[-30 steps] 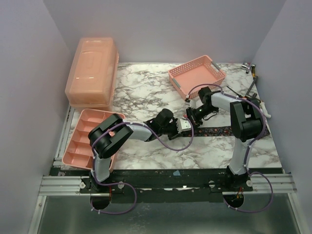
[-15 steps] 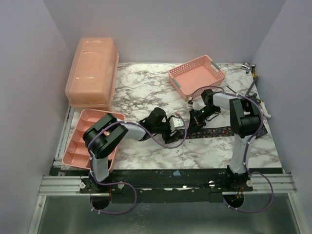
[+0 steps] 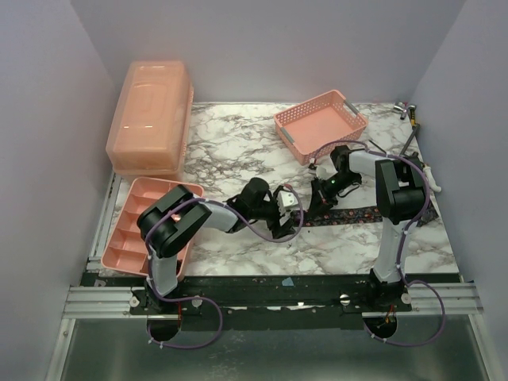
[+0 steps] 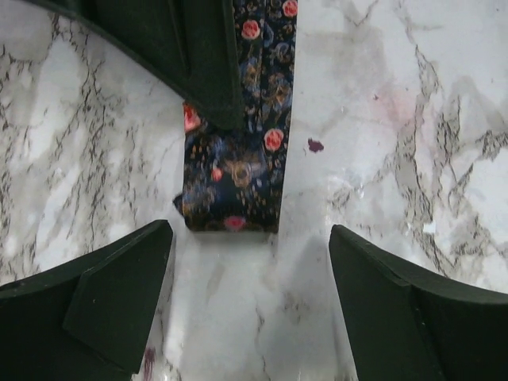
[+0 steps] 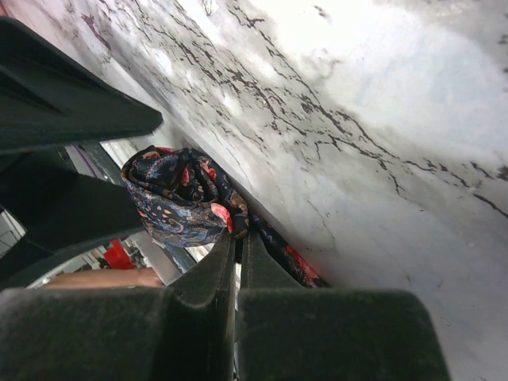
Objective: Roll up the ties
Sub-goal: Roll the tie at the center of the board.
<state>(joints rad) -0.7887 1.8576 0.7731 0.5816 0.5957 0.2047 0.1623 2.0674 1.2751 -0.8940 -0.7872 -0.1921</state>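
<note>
From above, the near end of the tie (image 3: 373, 213) is lost under the two wrists, so only its long stretch shows, lying flat on the marble table (image 3: 238, 143) and running toward the right edge. The tie's far right end slips behind the right arm's upright link and cannot be made out.

The left wrist view shows the blunt end of the strip flat on the table between the wide-spread fingers of the left gripper (image 4: 250, 238), which touch nothing. A dark finger of the other arm covers the strip's upper left part.

In the right wrist view the right gripper (image 5: 236, 246) is pinched tight on the cloth, its fingers pressed together with fabric bunched just beyond the tips. That bunch looks like a small coil (image 5: 178, 198), though the angle is too steep to be sure how far it is wound. Black parts of the left arm fill the left side of this view.

Around them stand a pink basket (image 3: 320, 123) at the back, a lidded pink box (image 3: 151, 115) at the far left, and a divided pink tray (image 3: 135, 230) at the near left, partly covered by the left arm. All are well apart from the tie.
</note>
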